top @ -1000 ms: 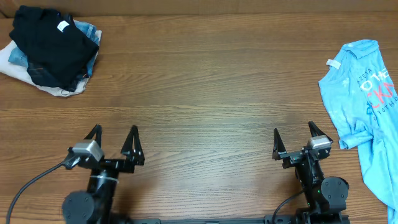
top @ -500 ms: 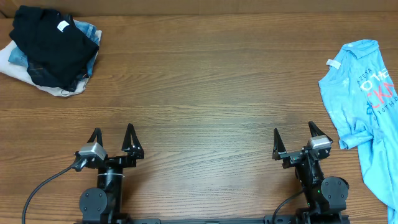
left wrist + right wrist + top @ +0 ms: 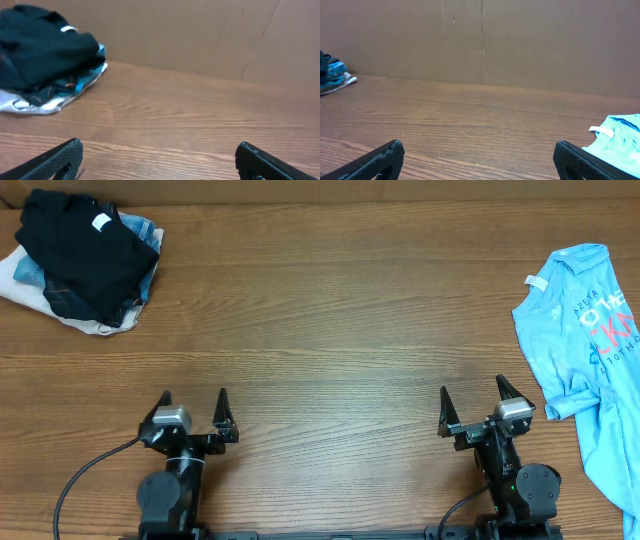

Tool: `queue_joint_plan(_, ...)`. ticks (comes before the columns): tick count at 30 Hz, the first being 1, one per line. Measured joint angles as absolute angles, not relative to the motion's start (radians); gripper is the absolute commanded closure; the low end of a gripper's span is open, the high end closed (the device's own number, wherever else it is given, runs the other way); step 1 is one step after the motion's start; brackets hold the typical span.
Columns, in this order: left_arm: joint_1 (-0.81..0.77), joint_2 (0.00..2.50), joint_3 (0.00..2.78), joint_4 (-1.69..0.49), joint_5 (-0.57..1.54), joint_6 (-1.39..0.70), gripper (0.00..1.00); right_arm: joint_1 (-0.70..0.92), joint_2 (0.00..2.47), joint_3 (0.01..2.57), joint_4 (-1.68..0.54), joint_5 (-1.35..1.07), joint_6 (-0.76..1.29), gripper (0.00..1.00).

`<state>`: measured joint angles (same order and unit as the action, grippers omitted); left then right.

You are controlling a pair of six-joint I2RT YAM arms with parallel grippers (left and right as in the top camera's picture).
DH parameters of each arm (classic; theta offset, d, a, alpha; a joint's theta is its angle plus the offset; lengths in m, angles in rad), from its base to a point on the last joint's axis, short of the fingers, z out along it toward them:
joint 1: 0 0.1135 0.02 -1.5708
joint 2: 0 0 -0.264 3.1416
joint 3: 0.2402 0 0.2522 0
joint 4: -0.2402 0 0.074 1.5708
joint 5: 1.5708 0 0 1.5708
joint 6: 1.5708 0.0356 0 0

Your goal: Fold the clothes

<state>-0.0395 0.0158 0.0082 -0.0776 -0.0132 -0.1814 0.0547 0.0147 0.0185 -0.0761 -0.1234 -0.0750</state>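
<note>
The black T-shirt point(image 3: 85, 255) is seen crumpled at the far left corner of the wooden surface point(image 3: 320, 330), lying on top of a pile of pale blue and white garments point(image 3: 30, 285), with its small white label point(image 3: 100, 222) turned up. It is well apart from the left fingers point(image 3: 224, 415), which are spread wide at the near edge, and further still from the right fingers point(image 3: 444, 410), likewise spread wide and holding nothing. A light blue T-shirt with pink lettering point(image 3: 585, 330) is spread along the right edge. A brown cardboard wall point(image 3: 200, 35) behind the far edge is shown by the wrist views and from overhead. The pink lettering is shown only from overhead.
</note>
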Motion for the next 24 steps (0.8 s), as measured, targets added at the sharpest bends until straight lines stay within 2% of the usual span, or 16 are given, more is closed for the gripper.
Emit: queue_joint_plan(24,-0.006,0.014,0.008,-0.078,-0.010,-0.153,0.00,0.055,0.015,0.019,-0.076,-0.123,-0.075,0.00)
